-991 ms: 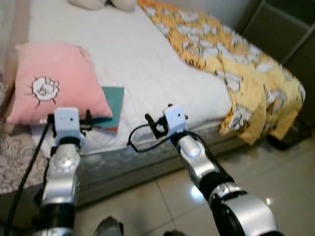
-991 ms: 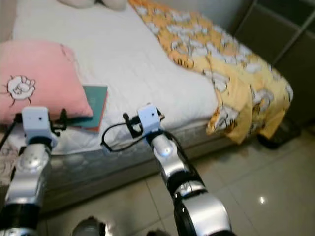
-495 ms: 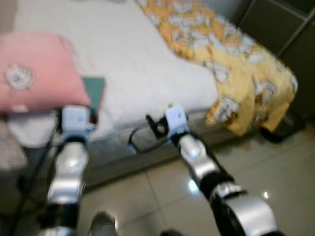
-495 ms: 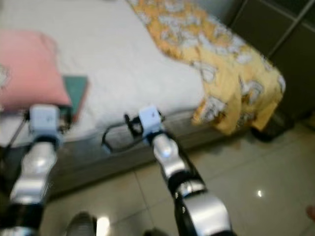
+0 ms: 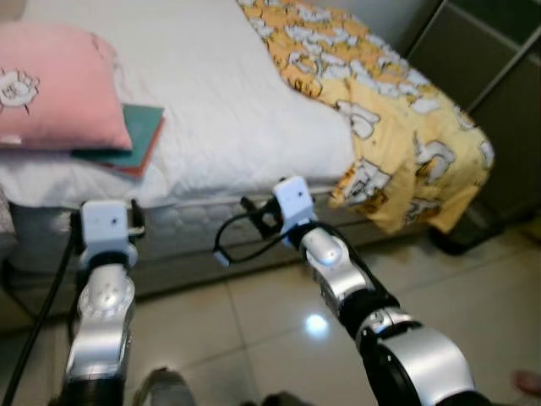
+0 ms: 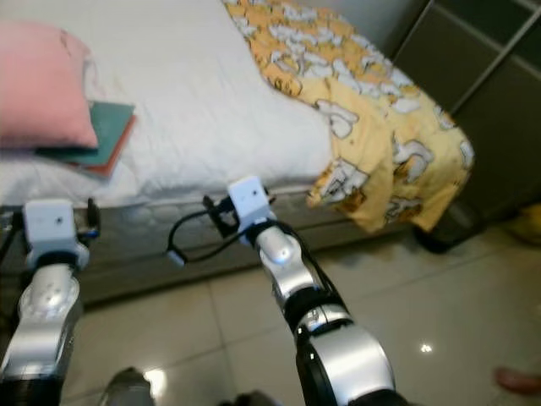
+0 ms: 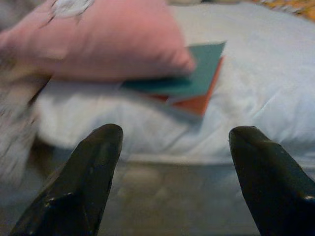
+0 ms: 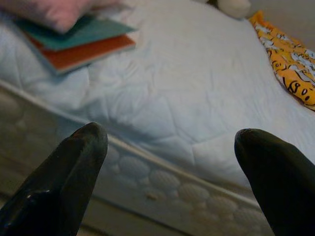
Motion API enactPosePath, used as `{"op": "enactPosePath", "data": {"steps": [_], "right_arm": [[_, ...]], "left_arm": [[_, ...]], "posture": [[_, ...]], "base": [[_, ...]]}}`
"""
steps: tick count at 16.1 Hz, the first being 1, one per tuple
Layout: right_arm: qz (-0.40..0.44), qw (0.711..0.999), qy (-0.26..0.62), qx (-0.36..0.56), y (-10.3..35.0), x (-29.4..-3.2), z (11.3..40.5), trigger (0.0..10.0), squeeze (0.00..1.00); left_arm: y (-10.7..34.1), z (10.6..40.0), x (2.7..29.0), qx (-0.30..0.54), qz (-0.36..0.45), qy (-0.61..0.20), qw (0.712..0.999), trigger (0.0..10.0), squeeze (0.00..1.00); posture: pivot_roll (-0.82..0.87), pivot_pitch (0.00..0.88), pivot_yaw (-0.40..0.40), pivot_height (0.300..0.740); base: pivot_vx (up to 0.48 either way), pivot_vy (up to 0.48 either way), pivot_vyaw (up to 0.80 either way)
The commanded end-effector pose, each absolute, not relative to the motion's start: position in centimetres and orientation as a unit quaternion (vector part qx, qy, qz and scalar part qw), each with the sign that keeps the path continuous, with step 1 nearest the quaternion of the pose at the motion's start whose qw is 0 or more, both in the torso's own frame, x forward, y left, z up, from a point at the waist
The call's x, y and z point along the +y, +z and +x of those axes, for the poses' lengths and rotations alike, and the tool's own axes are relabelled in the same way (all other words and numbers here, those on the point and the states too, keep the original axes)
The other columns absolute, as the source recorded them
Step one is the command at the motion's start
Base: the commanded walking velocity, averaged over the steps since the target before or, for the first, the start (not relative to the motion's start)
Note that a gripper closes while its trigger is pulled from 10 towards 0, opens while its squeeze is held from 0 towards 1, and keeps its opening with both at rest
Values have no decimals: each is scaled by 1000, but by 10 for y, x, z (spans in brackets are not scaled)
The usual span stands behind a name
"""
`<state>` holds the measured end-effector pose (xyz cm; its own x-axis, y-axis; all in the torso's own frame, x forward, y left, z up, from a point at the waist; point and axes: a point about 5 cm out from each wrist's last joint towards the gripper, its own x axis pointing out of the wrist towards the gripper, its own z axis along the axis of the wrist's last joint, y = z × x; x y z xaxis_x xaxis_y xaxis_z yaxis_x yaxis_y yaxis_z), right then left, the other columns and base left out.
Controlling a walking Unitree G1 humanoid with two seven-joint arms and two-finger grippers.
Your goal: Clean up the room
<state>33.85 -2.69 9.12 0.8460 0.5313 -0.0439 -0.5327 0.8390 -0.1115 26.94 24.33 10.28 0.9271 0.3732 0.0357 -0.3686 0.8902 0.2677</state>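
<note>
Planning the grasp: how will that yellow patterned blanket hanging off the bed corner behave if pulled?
The yellow blanket looks floppy: it drapes in folds over the bed corner. A pinch would probably lift one fold while the rest trails. Its overhang may slide toward the floor.

Head cameras look down over both arms at the bed [image 5: 220, 110]; wrist cameras face its edge closely.

Silver arms [image 5: 336, 275] — white wrist boxes, black cables
</note>
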Motion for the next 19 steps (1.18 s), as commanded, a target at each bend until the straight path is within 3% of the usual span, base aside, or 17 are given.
{"op": "enactPosePath", "data": {"steps": [1, 4, 7, 10, 11, 15, 19], "right_arm": [[-60, 953, 298, 16, 92, -18, 338, 10000, 0], [-64, 938, 339, 21, 93, 2, 331, 10000, 0], [-61, 933, 354, 15, 98, 13, 330, 10000, 0], [-57, 948, 314, 3, 102, -2, 338, 10000, 0], [-50, 960, 275, -2, 102, -17, 343, 10000, 0], [-40, 986, 159, -16, 105, -63, 357, 10000, 0], [-50, 993, 101, -19, 98, -95, 356, 10000, 0]], "left_arm": [[100, 261, 242, 14, 143, 205, 968, 10000, 0], [95, 235, 249, 27, 170, 236, 956, 10000, 0], [94, 229, 250, 35, 181, 235, 954, 10000, 0], [108, 264, 245, 20, 206, 183, 961, 10000, 0], [117, 287, 239, 9, 213, 151, 965, 10000, 0], [131, 332, 218, 3, 222, 64, 973, 10000, 0], [122, 355, 192, 33, 194, 14, 980, 10000, 0]], "posture": [[467, 115, -350, 716], [551, 140, -394, 716], [584, 136, -394, 716], [477, 86, -321, 716], [390, 54, -252, 716], [136, 1, -44, 716], [-8, 0, 41, 716]], "base": [[0, 0, 0], [0, 0, 0], [0, 0, 0], [0, 0, 0], [0, 0, 0], [0, 0, 0], [0, 0, 0]]}}
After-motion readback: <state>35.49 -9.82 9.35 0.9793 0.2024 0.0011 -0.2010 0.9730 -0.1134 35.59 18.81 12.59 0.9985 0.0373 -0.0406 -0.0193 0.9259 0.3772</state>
